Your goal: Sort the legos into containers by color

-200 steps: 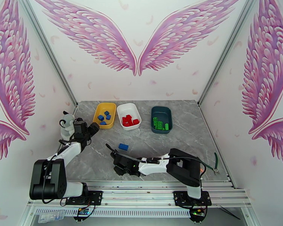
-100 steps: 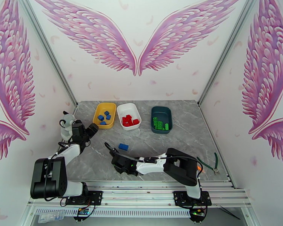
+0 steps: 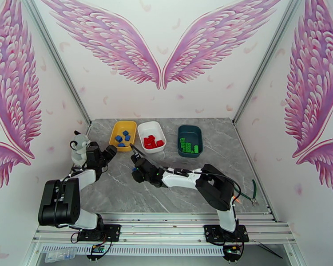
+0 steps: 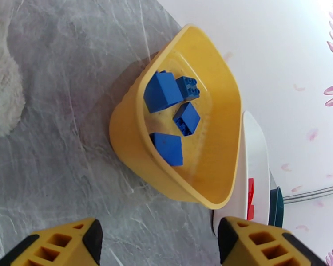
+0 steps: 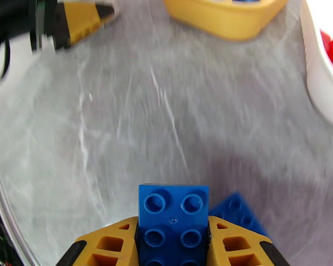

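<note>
Since the grey marble table (image 3: 220, 174) shows no loose pieces clear of the right arm in the overhead view, the sorting looks close to its end. Across the upper middle of that view the three containers sit in a row. The yellow tray (image 4: 126, 134) is on the left, the white tray (image 3: 151, 128) just beside it, and the teal tray (image 3: 189, 131) a little apart on the right. A plush husky (image 3: 80, 145) sits at the table's left edge, next to the left arm. The left gripper (image 4: 157, 244) hangs near the yellow tray with its jaws spread and nothing between them. The right gripper (image 5: 173, 231) is clamped on a blue brick (image 5: 173, 213), studs up, above the table at the lower centre of its wrist view. The yellow tray lies ahead at the top of that frame. The red bricks (image 3: 151, 142) lie in the white tray, the green bricks (image 3: 188, 147) in the teal one, and four blue bricks (image 4: 163, 91) in the yellow one. A second blue studded piece (image 5: 237, 211) shows just behind the held brick; it is lying on the table below. What seems left is carrying this blue load to the yellow tray and releasing it there, then doing the same with the second blue brick.
</note>
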